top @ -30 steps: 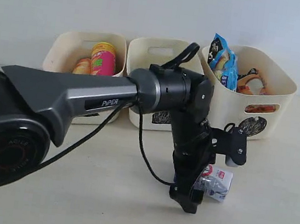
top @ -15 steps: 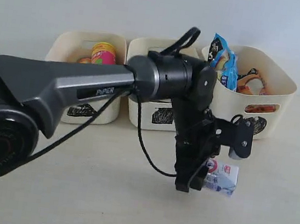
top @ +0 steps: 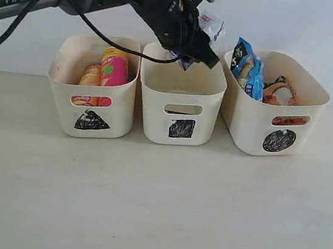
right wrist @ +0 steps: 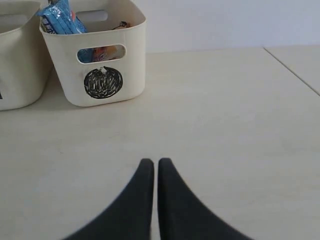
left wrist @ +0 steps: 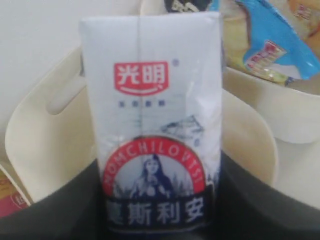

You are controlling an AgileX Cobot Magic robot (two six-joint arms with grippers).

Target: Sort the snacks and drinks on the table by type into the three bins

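Observation:
My left gripper (top: 201,41) is shut on the white and blue carton (top: 210,24) and holds it in the air over the back rim of the middle, square-marked bin (top: 183,93). In the left wrist view the carton (left wrist: 150,100) stands upright between the dark fingers (left wrist: 65,205), above that bin (left wrist: 45,145). The pink tube (top: 115,65) and the yellow tube (top: 91,73) stand in the triangle bin (top: 67,84). The blue packet (top: 250,71) and orange packet (top: 278,90) sit in the circle bin (top: 249,126). My right gripper (right wrist: 151,165) is shut and empty, well above the table (right wrist: 225,125).
The three bins stand in a row at the back of the table (top: 155,209), against a pale wall. The right wrist view shows the circle bin (right wrist: 60,55) ahead and a table edge (right wrist: 295,75) off to one side.
The left arm has lifted the white and blue carton from the table in front of the bins up and back to above the middle bin.

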